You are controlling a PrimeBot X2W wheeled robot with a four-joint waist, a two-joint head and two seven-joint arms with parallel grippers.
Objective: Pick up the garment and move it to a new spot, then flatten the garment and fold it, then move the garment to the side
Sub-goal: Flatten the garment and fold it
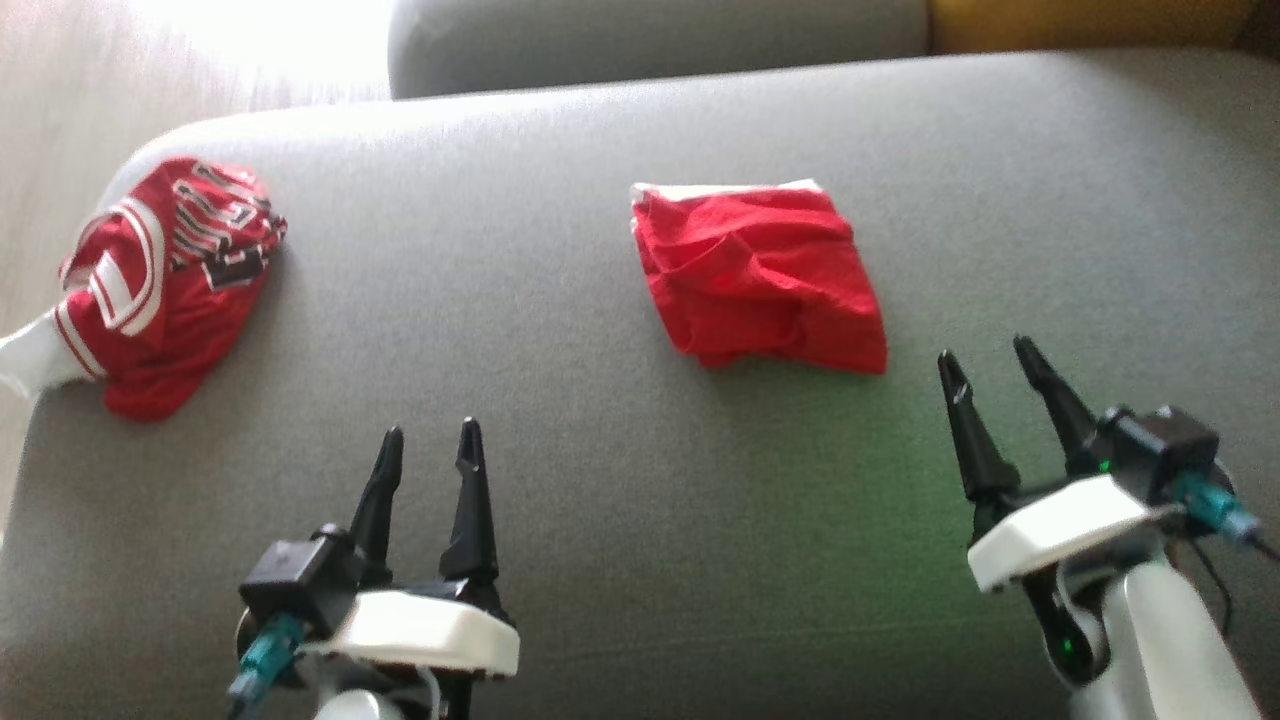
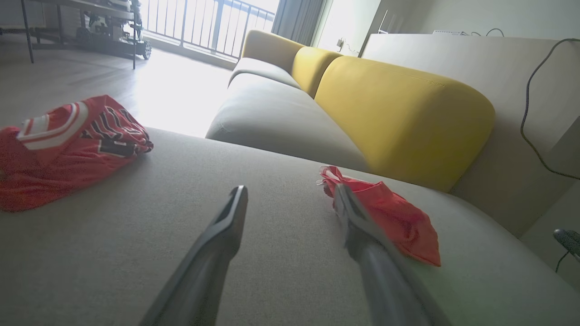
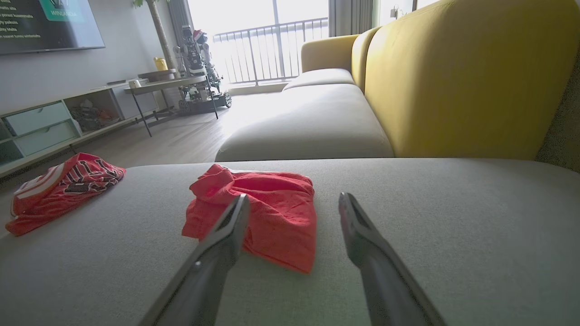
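**Both grippers open and empty, garment on the seat**

- Storage: low shelf unit (image 3: 41, 127) along the wall in the right wrist view. It has pale drawer fronts and an open bay with clutter inside, too small to identify.
- Garment (image 1: 760, 280): plain red, folded into a rough rectangle with a white edge along its far side. It lies flat near the middle of the grey seat (image 1: 600, 520), a bit right of centre.
- Left gripper (image 1: 430, 430): jaws moderately apart, holding nothing, over bare seat. The garment is well off to its right.
- Right gripper (image 1: 986, 350): jaws spread about as wide, also holding nothing. Its tips are near the garment's near right corner but clear of it. In the right wrist view one finger overlaps the cloth, which is line of sight only.
- Jersey (image 1: 165, 280): red with white stripes and black lettering, crumpled at the seat's far left corner, with a white part hanging over the edge. It is well apart from the garment.
- Nothing lies between either gripper and the garment.
- Room: yellow backrest (image 3: 453, 81) behind the seat, with a second grey seat beyond it. Wood floor (image 3: 172, 136), side table (image 3: 167, 83), screen (image 3: 45, 22) on the wall, and bright balcony railing (image 3: 272, 50) with a wheeled machine (image 3: 199, 59) in front of it. A cable (image 2: 528, 99) hangs down the wall in the left wrist view.
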